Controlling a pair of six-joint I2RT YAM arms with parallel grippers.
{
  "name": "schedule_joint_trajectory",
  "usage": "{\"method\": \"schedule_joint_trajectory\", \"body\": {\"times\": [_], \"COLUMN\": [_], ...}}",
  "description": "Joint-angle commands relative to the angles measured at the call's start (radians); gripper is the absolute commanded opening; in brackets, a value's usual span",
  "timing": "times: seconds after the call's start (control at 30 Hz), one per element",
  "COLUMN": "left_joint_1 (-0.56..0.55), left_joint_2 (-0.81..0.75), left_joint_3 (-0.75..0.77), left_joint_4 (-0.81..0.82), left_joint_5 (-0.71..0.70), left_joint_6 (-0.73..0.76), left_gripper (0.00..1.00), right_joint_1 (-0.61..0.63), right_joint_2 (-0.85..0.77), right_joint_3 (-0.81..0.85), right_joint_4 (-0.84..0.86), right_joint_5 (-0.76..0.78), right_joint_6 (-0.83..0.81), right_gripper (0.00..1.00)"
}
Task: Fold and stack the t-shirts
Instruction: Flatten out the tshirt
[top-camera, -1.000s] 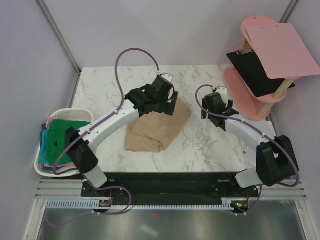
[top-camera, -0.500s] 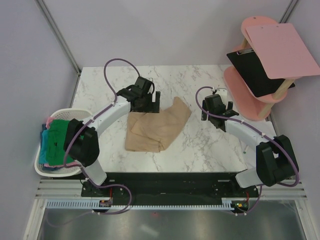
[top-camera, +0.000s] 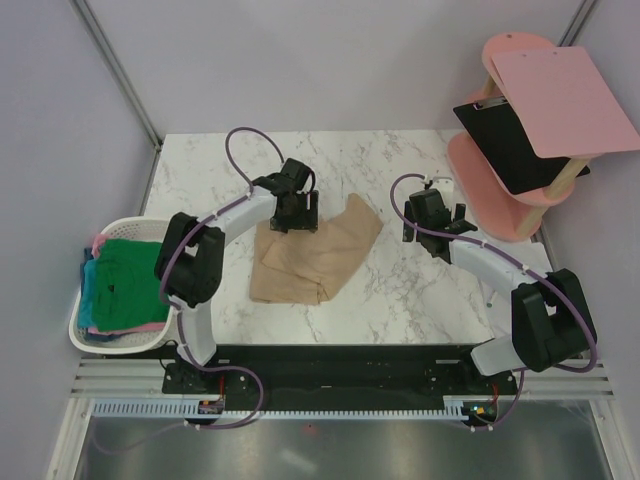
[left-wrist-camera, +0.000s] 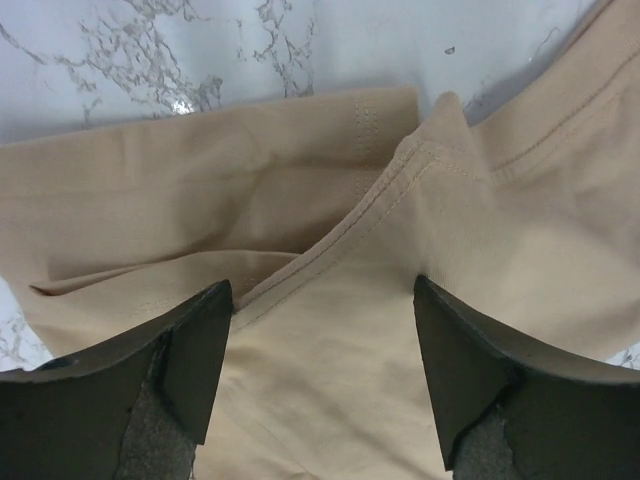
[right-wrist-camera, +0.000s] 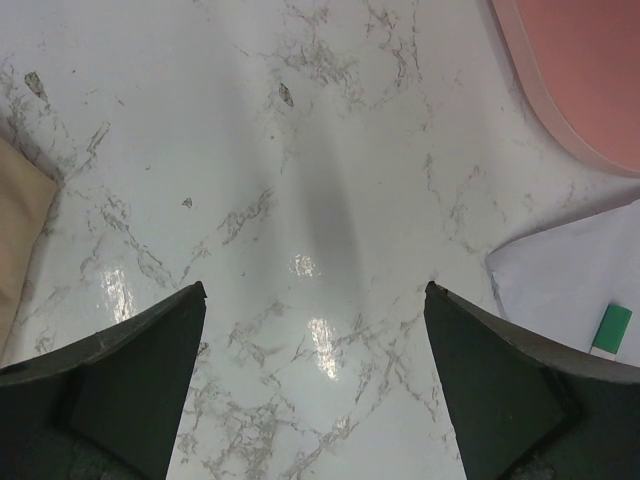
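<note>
A tan t-shirt (top-camera: 310, 255) lies crumpled and partly folded on the marble table, and it fills the left wrist view (left-wrist-camera: 330, 230) with a stitched hem running across. My left gripper (top-camera: 297, 216) hovers over the shirt's far left corner, its jaws open with cloth under them but none pinched (left-wrist-camera: 322, 330). My right gripper (top-camera: 432, 222) hangs open over bare marble to the right of the shirt (right-wrist-camera: 312, 340). A green t-shirt (top-camera: 125, 278) lies on top of teal-blue and pink ones in the basket.
A white slatted laundry basket (top-camera: 120, 232) stands off the table's left edge. A pink round stand (top-camera: 490, 185) with a black and pink clipboard (top-camera: 545, 110) stands at the far right. A white sheet corner (right-wrist-camera: 570, 270) shows near the stand's base.
My left arm has swung left and drawn back, from over the shirt's far middle to its far left corner, uncovering the cloth. Its jaws have narrowed a little. The right arm has held still.
</note>
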Motion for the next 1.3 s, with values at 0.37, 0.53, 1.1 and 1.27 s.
{"method": "schedule_joint_trajectory", "body": {"times": [0.37, 0.53, 1.1, 1.27], "left_joint_1": [-0.005, -0.003, -0.357, -0.362], "left_joint_2": [-0.048, -0.208, -0.107, -0.053], "left_joint_3": [0.036, 0.042, 0.916, 1.216], "left_joint_4": [0.020, 0.007, -0.291, -0.282], "left_joint_5": [-0.036, -0.094, 0.070, 0.119], "left_joint_6": [-0.032, -0.015, 0.069, 0.054], "left_gripper": [0.02, 0.02, 0.02, 0.02], "right_joint_1": [-0.004, -0.004, -0.258, -0.285], "right_joint_2": [-0.006, -0.012, 0.065, 0.065], "right_joint_3": [-0.002, -0.004, 0.096, 0.074], "right_joint_4": [0.028, 0.026, -0.011, -0.008], "right_joint_5": [0.000, 0.009, -0.092, -0.110], "right_joint_6": [-0.011, -0.006, 0.094, 0.086], "right_gripper": [0.98, 0.98, 0.98, 0.98]}}
